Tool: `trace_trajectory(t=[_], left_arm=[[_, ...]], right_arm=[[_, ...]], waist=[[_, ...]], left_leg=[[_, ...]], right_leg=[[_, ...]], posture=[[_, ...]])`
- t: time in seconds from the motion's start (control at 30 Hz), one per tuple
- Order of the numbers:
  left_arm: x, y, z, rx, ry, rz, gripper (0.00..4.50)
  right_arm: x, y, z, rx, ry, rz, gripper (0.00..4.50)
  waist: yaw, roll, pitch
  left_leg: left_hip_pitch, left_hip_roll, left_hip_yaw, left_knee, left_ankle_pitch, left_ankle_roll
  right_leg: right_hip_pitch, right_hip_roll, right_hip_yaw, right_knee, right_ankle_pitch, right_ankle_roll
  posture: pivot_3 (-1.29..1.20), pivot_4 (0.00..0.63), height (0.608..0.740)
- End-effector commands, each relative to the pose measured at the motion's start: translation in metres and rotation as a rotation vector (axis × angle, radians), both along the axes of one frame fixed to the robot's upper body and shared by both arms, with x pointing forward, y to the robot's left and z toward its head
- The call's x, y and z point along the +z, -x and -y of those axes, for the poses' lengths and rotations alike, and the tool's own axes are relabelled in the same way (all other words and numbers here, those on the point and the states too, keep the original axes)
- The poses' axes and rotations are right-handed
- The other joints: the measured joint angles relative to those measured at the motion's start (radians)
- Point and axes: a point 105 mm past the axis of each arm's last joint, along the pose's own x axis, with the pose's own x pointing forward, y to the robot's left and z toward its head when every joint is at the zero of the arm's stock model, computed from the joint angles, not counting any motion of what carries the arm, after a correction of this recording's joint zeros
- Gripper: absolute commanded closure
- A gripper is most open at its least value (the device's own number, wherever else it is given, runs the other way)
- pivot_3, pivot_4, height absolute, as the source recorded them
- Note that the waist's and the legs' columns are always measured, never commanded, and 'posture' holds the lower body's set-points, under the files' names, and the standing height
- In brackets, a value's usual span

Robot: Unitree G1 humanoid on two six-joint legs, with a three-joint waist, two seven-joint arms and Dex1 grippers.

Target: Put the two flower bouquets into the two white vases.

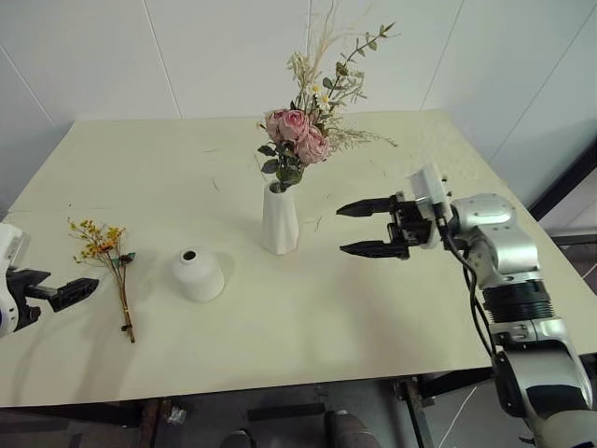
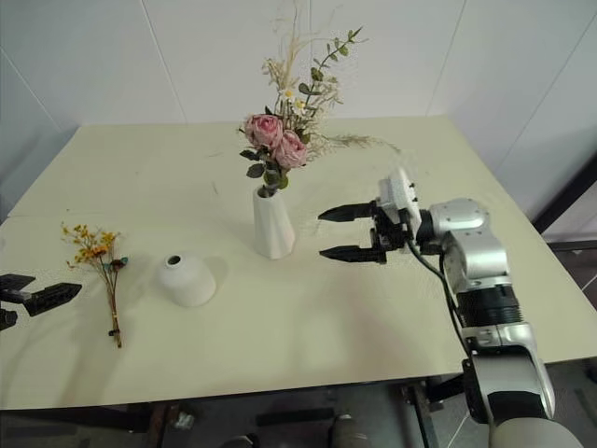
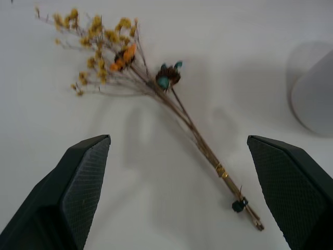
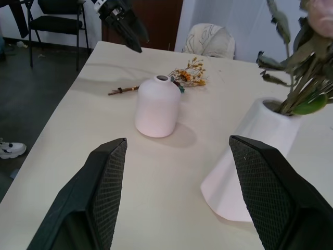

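Observation:
The pink rose bouquet [image 1: 300, 138] stands upright in the tall white vase [image 1: 279, 222] at the table's middle. To its left sits the short squat vase [image 1: 197, 273], with nothing in it. Further left, the thin yellow bouquet [image 1: 110, 266] lies flat on the table, its blossoms toward the far side. My left gripper [image 1: 58, 292] hovers open at the left table edge, just left of the yellow bouquet [image 3: 156, 99]. Right of the tall vase, my right gripper [image 1: 366, 227] is open and empty, its fingers pointing toward the vase [image 4: 252, 156].
The pale table [image 1: 373, 327] runs to a near edge well in front of the vases. White wall panels stand behind it. In the right wrist view a dark chair [image 4: 57, 21] and a pale chair [image 4: 210, 40] stand beyond the table's left side.

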Motion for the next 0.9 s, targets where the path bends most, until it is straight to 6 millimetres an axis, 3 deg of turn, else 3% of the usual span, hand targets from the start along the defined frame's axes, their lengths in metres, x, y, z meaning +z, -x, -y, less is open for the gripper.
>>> trace_trajectory(t=[0.03,0.2,0.5,0.6,0.73,0.9], left_arm=[[-0.006,-0.001,0.000,0.008,-0.016,-0.033,0.00],[-0.028,-0.009,0.000,0.041,0.017,-0.073,0.00],[-0.041,-0.035,-0.001,0.088,0.067,-0.079,0.00],[-0.041,-0.053,0.002,0.152,0.113,-0.072,0.00],[-0.035,-0.072,0.018,0.121,0.171,-0.057,0.00],[-0.038,-0.080,0.030,0.155,0.219,-0.134,0.00]], right_arm=[[0.016,0.008,0.020,0.021,0.001,-0.019,1.19],[0.016,0.015,0.031,0.029,0.037,-0.067,0.02],[0.016,0.023,0.033,0.033,0.044,-0.003,0.02],[0.010,0.021,0.034,0.024,0.066,-0.005,0.02],[0.002,0.025,0.029,0.040,0.067,-0.021,0.02],[-0.001,0.028,0.025,0.061,0.059,-0.031,0.02]], waist=[[0.003,0.000,0.000],[0.019,0.000,0.000],[0.020,-0.001,0.000],[0.022,-0.001,0.000],[0.027,-0.002,-0.001],[0.025,-0.002,-0.001]], left_leg=[[0.000,0.000,0.000,0.000,0.000,0.000],[0.000,0.000,0.001,0.000,0.000,-0.001],[0.000,0.000,0.001,0.001,0.000,-0.001],[0.000,-0.001,0.001,0.001,0.000,-0.001],[0.000,-0.001,0.001,0.003,0.000,-0.001],[-0.001,-0.001,0.001,0.003,0.000,-0.001]], right_leg=[[0.000,0.000,0.000,0.000,0.000,0.000],[0.000,-0.001,0.001,-0.001,0.000,0.000],[0.000,0.000,0.001,0.000,0.000,0.001],[0.000,-0.001,0.001,0.000,0.001,0.001],[0.001,-0.001,0.001,0.000,0.001,0.002],[0.001,-0.001,0.001,0.000,0.002,0.003]], posture=[[0.00,0.150,0.740],[0.00,0.150,0.740],[0.00,0.150,0.740],[0.00,0.150,0.740],[0.00,0.150,0.740],[0.00,0.150,0.740]])
